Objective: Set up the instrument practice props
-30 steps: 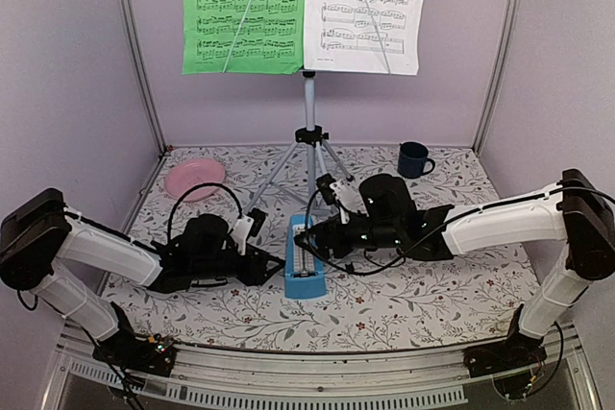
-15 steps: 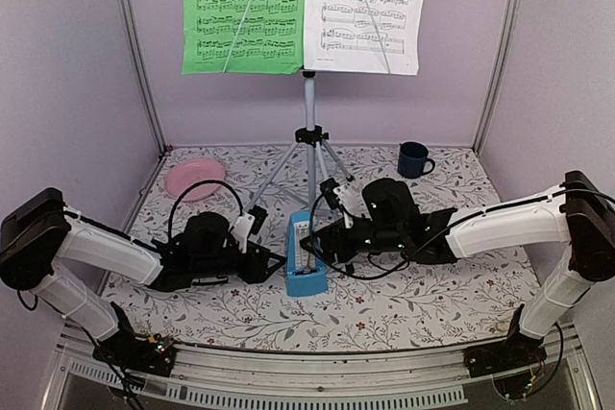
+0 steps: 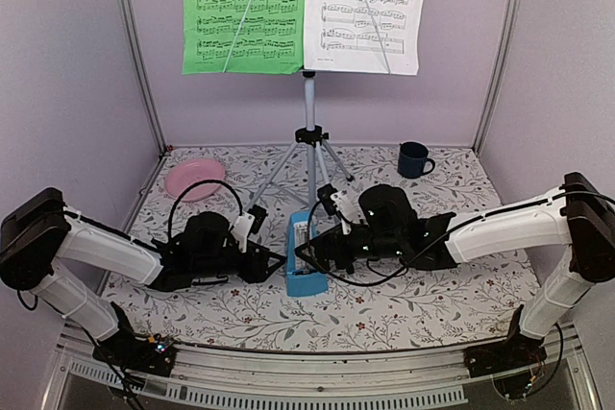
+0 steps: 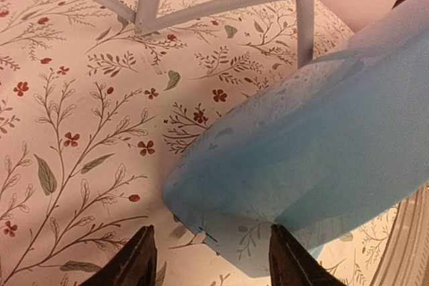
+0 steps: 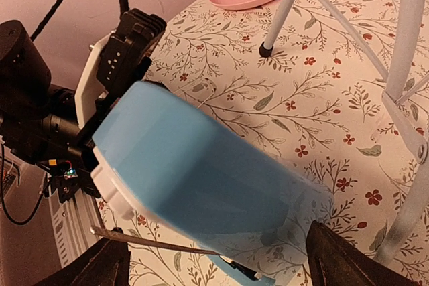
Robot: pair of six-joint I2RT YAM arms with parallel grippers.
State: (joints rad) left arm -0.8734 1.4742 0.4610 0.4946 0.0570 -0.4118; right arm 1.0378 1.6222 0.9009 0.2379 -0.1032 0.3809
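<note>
**Three practice props: two set, one under adjustment**

1. Music stand (image 3: 309, 103). Stood at the back centre of the counter (image 3: 432, 300) on its spread tripod. It is judged placed, since it is touched by nothing.

2. Green page (image 3: 245, 12) and white page (image 3: 365, 9). Hung side by side high on the stand, each crossed by a thin retaining wire. They are presumably kept facing forward and flat by these wires. Both are judged done.

3. Metronome (image 3: 306, 266). Found on the counter just in front of the tripod legs, between the two arms. It is seen standing upright, and it cannot be told whether its base sits flat. The spot in front of the stand is judged to be its intended one.

4. Left fingers (image 4: 137, 262). Partly spread, with a lower corner of the metronome between them. Bare counter is seen between one finger and the blue body, so no pinch is shown. They are apparently kept there as a stop against sliding.

5. Right fingers (image 5: 342, 259). Spread wide, one to either side of the metronome's body. No squeeze is visible, and a steadying or letting-go role is inferred.

6. Mug (image 3: 413, 158) and plate (image 3: 192, 180). Left well apart at the back corners, outside the set.
</note>
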